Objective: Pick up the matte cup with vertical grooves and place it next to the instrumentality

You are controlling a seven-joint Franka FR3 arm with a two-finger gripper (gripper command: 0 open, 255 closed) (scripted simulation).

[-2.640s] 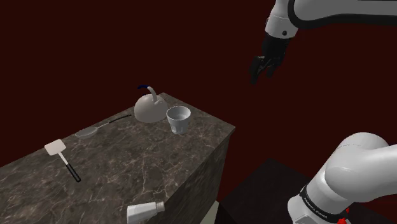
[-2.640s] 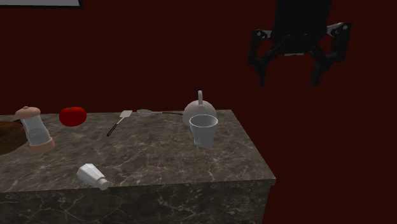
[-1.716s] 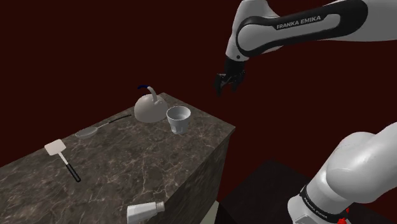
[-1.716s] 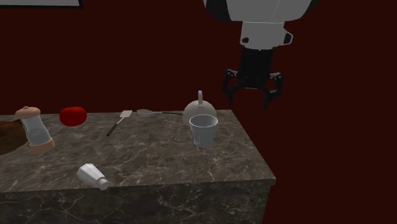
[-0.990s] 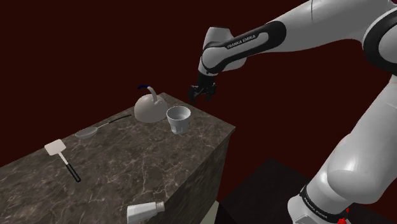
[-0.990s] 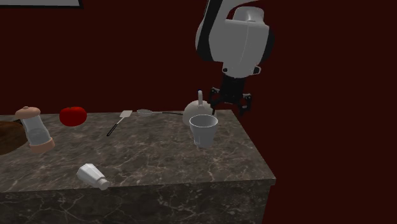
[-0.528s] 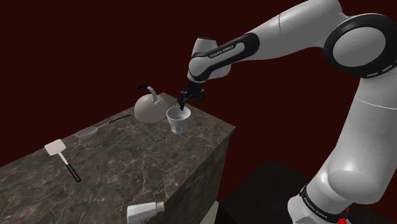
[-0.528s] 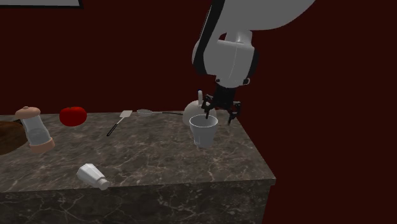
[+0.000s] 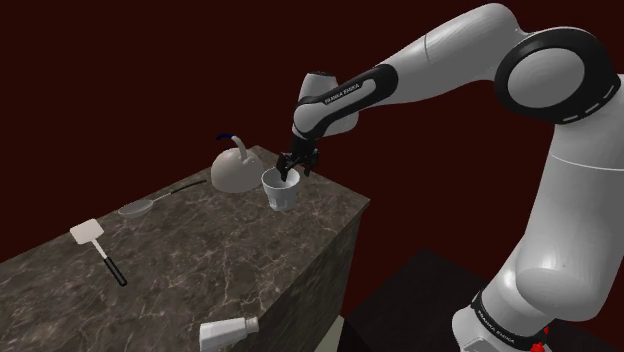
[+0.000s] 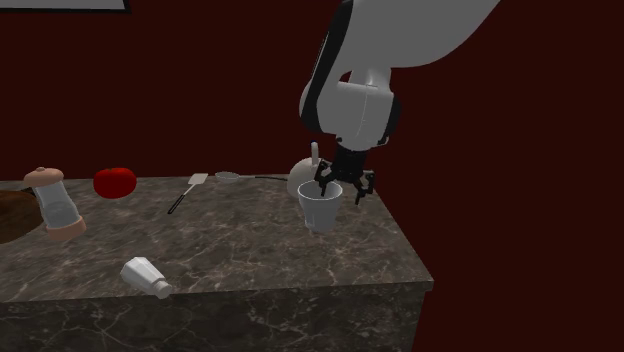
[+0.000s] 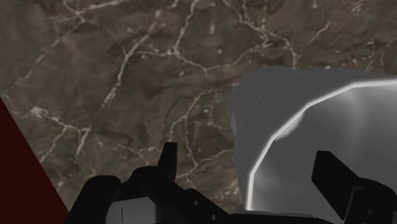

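Pale cup (image 9: 281, 192) stands upright near the corner of the dark marble surface (image 9: 210, 255), just beside a domed kettle (image 9: 234, 173). The tool (image 9: 291, 171) is open, fingers apart astride the cup's rim, one inside, one outside.

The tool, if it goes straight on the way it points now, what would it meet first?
Probably the cup: the open tool straddles its wall, one finger above the inside, one above the countertop.
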